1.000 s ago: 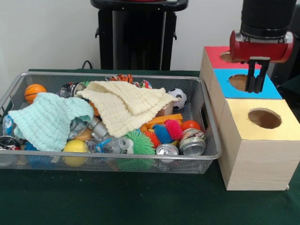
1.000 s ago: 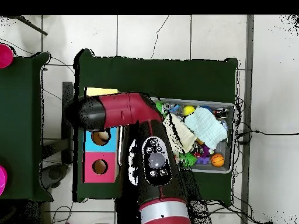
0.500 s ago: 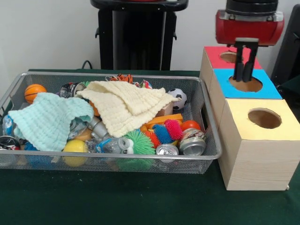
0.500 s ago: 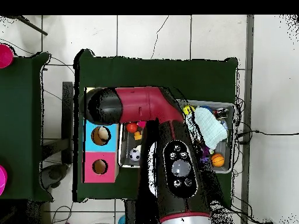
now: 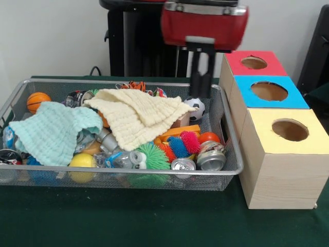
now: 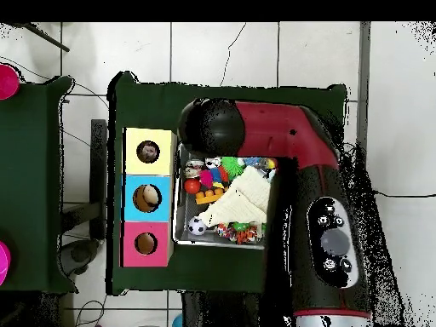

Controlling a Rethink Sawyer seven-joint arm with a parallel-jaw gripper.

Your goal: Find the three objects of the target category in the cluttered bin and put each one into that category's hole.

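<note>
Your wire bin (image 5: 226, 128) sits on the green table (image 5: 154, 221), crammed with balls, cans and two cloths. Beside it stands the three-hole box (image 5: 277, 170). Over the bin's box-side end hangs the pincer (image 5: 201, 77), pressed together, gripping nothing you can see.

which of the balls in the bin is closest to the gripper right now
The spiky balls, near the bin's front edge; the orange basketball lies at the bin's left end.

A dark green table cover (image 5: 154, 221) lies over a white tiled floor (image 6: 255, 51) with cables.
</note>
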